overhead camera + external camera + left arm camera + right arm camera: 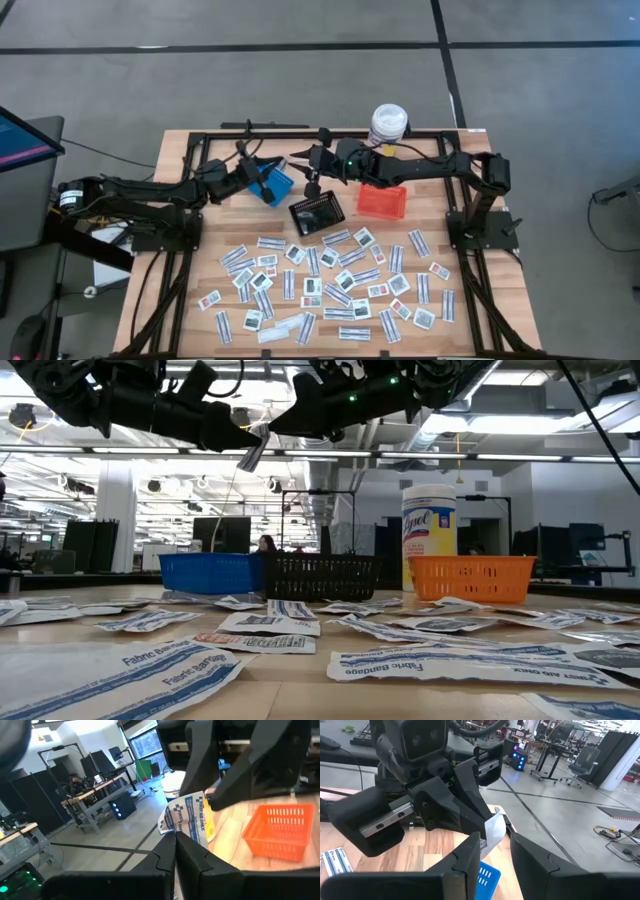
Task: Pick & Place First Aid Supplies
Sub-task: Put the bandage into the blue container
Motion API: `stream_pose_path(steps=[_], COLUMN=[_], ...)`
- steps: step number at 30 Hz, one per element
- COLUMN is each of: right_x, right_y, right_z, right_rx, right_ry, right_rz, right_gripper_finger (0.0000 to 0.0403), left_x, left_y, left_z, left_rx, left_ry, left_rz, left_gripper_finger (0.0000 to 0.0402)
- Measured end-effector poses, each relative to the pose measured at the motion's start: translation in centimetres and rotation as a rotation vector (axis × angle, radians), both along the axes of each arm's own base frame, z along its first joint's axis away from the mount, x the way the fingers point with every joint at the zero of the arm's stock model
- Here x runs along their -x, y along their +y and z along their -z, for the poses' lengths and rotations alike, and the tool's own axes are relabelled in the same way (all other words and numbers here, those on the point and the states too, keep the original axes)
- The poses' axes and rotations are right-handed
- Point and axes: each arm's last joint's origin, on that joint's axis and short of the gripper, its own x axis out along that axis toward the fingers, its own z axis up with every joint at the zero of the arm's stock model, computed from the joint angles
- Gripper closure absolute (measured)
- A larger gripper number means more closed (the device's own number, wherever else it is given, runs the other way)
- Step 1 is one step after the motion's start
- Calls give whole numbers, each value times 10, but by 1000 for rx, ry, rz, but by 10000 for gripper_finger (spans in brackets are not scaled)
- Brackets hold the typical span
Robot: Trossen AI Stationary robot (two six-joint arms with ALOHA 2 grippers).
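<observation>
Both arms raised above the far half of the light wooden slatted desk (180, 300), grippers facing each other over the small baskets.

Left gripper (176, 837): fingers closed on a flat white paper packet with blue print (192, 817), pinched at one short end. Packet sticks out beyond the fingertips, slightly curled, hanging in air above the small blue plastic mesh basket (272, 184); in the low view it shows as a thin pale strip tilted off vertical.

Right gripper (494, 842): fingers part open, set either side of the packet's free end. Contact not clear from the wrist view; probably not yet gripping.

Key relation: the packet's long axis runs roughly from the left fingertips toward the right gripper, so the free end lies between the right fingers. Judgement: hand-over in progress; the right arm is nearer the small black mesh basket (317, 213) and the small orange mesh basket (383, 201).

Remaining supplies: many thin, limp paper packets (330, 285), narrow strips and small squares, scattered flat on the near half of the desk. Tall white bottle with yellow label (388, 125) stands behind the orange basket.
</observation>
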Motion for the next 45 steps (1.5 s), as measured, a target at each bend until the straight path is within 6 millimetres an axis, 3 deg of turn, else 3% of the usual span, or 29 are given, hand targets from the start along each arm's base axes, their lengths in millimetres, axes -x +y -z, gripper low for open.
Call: stream_pose_path(steps=[32, 45], right_x=[0, 0], right_y=[0, -1], right_z=[-4, -3], right_rx=[8, 17], right_ry=[-41, -26], right_rz=[4, 5], right_gripper_finger=[302, 398], left_x=[-10, -10], left_y=[-1, -1], left_z=[4, 4], left_rx=[30, 29], left_ry=[-38, -43], left_rz=[89, 87], left_gripper_finger=[389, 389])
